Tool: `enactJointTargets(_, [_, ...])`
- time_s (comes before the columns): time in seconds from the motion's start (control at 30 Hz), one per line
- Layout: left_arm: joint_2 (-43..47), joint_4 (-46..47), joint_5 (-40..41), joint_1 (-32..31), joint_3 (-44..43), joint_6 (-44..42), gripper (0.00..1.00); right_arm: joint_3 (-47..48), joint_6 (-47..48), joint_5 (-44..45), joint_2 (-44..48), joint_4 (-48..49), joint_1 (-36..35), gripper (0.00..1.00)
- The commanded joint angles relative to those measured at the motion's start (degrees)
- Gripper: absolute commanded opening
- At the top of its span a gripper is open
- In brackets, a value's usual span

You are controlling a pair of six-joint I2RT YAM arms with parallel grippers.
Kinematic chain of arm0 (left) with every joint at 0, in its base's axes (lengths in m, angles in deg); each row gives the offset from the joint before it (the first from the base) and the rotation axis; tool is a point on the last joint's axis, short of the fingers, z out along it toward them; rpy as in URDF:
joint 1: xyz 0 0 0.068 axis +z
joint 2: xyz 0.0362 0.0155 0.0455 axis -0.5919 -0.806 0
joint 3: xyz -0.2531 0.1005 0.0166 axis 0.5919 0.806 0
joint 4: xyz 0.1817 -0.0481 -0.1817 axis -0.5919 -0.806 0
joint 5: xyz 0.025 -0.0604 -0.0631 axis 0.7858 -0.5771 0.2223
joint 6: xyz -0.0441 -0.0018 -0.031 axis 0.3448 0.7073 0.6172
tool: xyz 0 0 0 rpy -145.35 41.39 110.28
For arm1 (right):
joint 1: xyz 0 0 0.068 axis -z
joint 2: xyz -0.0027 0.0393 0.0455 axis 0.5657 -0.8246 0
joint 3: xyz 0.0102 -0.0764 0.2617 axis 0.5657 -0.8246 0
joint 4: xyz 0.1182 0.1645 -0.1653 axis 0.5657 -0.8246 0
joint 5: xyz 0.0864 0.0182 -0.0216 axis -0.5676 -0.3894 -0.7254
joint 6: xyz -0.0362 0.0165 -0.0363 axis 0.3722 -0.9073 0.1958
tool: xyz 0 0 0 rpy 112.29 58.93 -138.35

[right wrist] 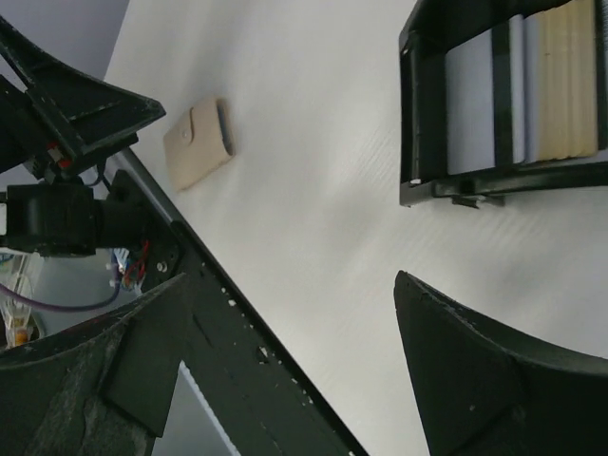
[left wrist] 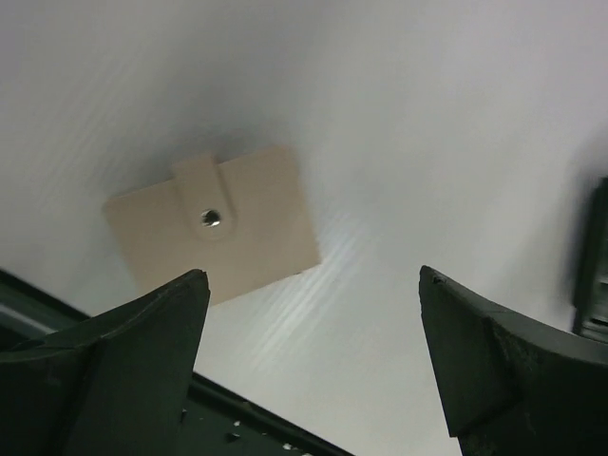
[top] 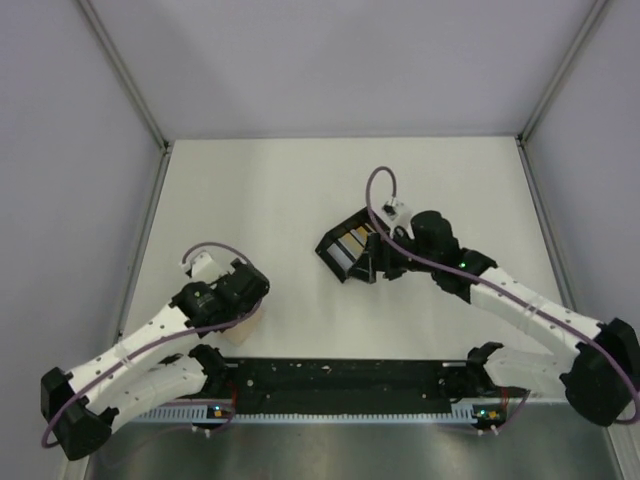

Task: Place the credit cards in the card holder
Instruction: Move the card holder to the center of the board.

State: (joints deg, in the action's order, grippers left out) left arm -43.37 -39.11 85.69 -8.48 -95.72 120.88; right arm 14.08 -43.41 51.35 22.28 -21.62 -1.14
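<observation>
Credit cards [right wrist: 521,100] sit in a black tray [right wrist: 410,123] while we watch two robot arms divide the job between them on a white table [top: 300,190].

The table is matte and faintly ribbed. The tray is hard black plastic, square and open-topped, and it lies turned at an angle right of centre. The right arm [top: 520,305] reaches in beside it. In its wrist view the right pincer [right wrist: 290,280] is spread wide and holds nothing, and the tray lies just ahead and to the right of its fingers. We judge this arm much the nearer to the cards.

The left pincer [left wrist: 311,285] hangs above the near left part of the table, also spread wide and empty. The card holder [left wrist: 242,237] lies flat just ahead of it, nearer the left-hand finger than the right and well apart from the tray. It is a tan sleeve, leather-like, oblong and skewed in the wrist view. A short tab folds over one edge and is pinned by a small metal snap [left wrist: 210,218].

The cards are thin, stiff plastic, lying flat and overlapped. We see them as three strips: pale grey-blue, whitish and yellow-tan. Their long edges run across the line on which the right fingers close.
</observation>
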Motion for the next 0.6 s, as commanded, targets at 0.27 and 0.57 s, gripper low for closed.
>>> enactJointTargets(0.27, [-4.54,-21.44,0.19,-0.23,1.85,23.06,0.93,13.13,-1.02,1.04,-19.48,6.80,-12.39,0.86])
enactJointTargets(0.57, [-11.57,-17.86,-2.69,-0.14,1.22,22.63,0.92,18.66,-2.17,4.19,-33.19,6.47,-13.36,0.85])
